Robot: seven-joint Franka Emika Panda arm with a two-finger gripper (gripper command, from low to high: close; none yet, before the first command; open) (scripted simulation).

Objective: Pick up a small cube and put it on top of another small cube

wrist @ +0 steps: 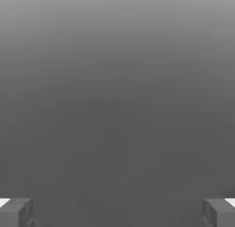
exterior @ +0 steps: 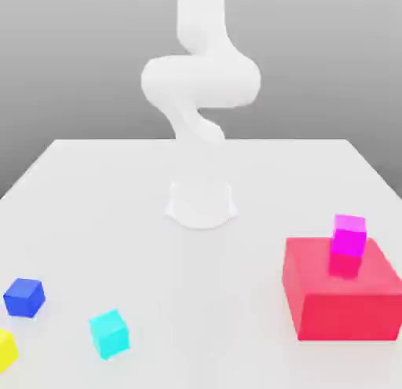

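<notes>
Currently no stacking of loose cubes is done. The gripper (wrist: 117, 212) is spread wide, holding nothing. The small blue cube (exterior: 24, 297), small cyan cube (exterior: 109, 333) and small yellow cube (exterior: 5, 350) sit apart on the white table (exterior: 118, 222); pickup and placement remain.

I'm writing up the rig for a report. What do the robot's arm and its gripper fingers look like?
The arm is plain glossy white with smooth, rounded, tube-like segments, rising from a round white base on the white table. No cables or markings show. In the hand view, the gripper has blocky, squared grey fingertips with pale upper edges.
</notes>
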